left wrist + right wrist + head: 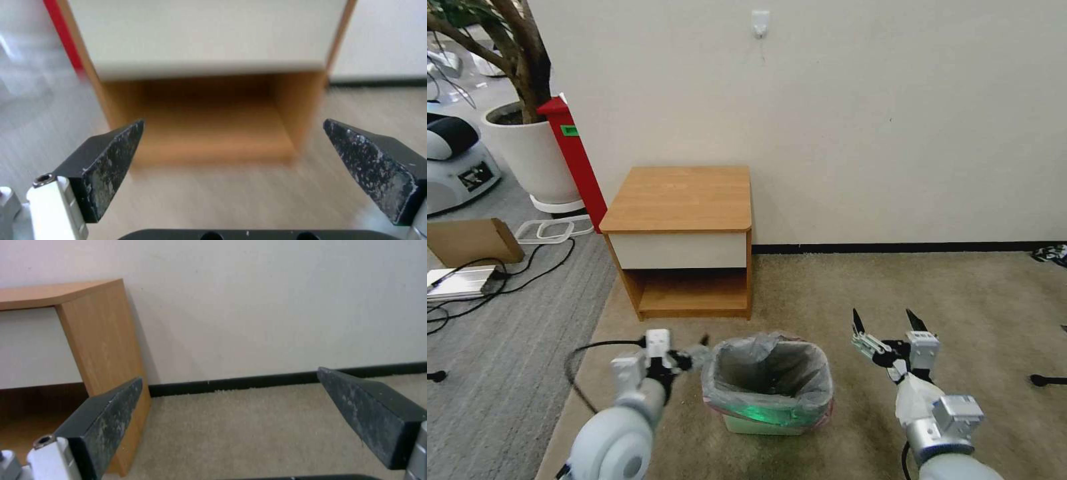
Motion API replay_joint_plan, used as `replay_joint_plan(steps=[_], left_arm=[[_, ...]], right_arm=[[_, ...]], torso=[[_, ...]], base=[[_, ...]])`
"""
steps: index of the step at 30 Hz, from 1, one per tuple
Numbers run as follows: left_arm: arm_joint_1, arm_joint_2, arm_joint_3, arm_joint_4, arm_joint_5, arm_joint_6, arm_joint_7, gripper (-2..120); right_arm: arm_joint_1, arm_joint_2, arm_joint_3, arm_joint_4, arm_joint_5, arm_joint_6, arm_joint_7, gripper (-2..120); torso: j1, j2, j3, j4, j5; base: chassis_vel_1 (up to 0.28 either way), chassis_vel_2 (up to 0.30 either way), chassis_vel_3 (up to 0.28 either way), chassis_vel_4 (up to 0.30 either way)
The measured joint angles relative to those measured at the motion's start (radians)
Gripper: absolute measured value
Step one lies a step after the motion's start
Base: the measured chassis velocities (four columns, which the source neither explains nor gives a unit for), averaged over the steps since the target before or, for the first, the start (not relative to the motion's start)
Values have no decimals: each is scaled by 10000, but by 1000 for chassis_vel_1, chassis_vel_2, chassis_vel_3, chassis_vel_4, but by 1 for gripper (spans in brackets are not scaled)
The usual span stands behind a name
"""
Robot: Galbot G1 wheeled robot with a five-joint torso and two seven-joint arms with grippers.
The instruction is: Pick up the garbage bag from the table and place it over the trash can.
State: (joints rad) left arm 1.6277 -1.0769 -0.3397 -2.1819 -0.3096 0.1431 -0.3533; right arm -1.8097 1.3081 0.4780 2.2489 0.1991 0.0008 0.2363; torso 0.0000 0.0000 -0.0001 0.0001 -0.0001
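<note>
At the far left of the head view a white plant pot (527, 157) stands on the grey floor, with a cardboard box (470, 241), a flat silver device (460, 281) and black cables (527, 270) before it. A red upright panel (575, 160) with a small green label, too small to read, leans beside the table's left edge. The table (684, 200) stands against the wall, its wooden top bare; its shelf opening (209, 120) faces the left wrist camera.

On the beige carpet (960, 307) before the table's front edge sits the trash can (760, 421), the garbage bag (767, 370) lining it, folded out over the rim with its pink band low on the outside. The left gripper (690, 359) hovers just beside the can's left rim; its fingers (109, 156) are spread wide, grasping nothing. The right gripper (887, 321) hangs well to the can's right above the carpet, fingers (106, 420) likewise spread and released, pointing at the wall and black skirting (285, 378).
</note>
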Motion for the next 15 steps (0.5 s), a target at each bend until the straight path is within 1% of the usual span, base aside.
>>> replay_joint_plan(steps=[1,3,4,5,7,9,10,12,14,15], left_arm=[[590,-145,-430,-63,987,-970,384,100],[683,-177,-496,-92,1075,-1075,413,100],[1255,-381,-948,-353,1363,-1525,509,100],[1255,-381,-948,-353,1363,-1525,509,100],[2028,-595,-1688,-713,1417,-1873,667,100],[2604,-650,-2403,-913,1438,-2150,905,100],[2604,-650,-2403,-913,1438,-2150,905,100],[3060,-686,-2960,-1120,1502,-2416,1020,100],[3193,-732,-3057,-1253,1492,-2425,1037,100],[3356,-814,-3098,-1497,1422,-2368,1068,100]], right_arm=[[-330,300,39,4,-271,287,-41,100],[-384,340,41,5,-313,350,-47,100],[-723,546,45,29,-532,780,-105,100],[-723,546,45,29,-532,780,-105,100],[-1141,809,73,58,-898,1460,-325,100],[-1447,954,71,93,-1063,1971,-455,100],[-1447,954,71,93,-1063,1971,-455,100],[-1703,1125,56,141,-1238,2401,-520,100],[-1786,1181,46,159,-1295,2534,-532,100],[-1887,1236,26,180,-1357,2684,-538,100]], torso=[[0,0,0,-2,-1],[0,0,0,-2,-1],[-1,0,0,-3,0],[-1,0,0,-3,0],[0,0,0,0,-1],[0,0,0,0,0],[0,0,0,0,0],[0,0,0,0,0],[0,0,0,-1,0],[0,0,0,0,-1]], base=[[0,0,0,0],[0,0,0,0],[0,0,0,0],[0,0,0,0],[0,0,0,0],[0,0,0,0],[0,0,0,0],[0,0,0,0],[0,0,0,0],[0,0,0,0]])
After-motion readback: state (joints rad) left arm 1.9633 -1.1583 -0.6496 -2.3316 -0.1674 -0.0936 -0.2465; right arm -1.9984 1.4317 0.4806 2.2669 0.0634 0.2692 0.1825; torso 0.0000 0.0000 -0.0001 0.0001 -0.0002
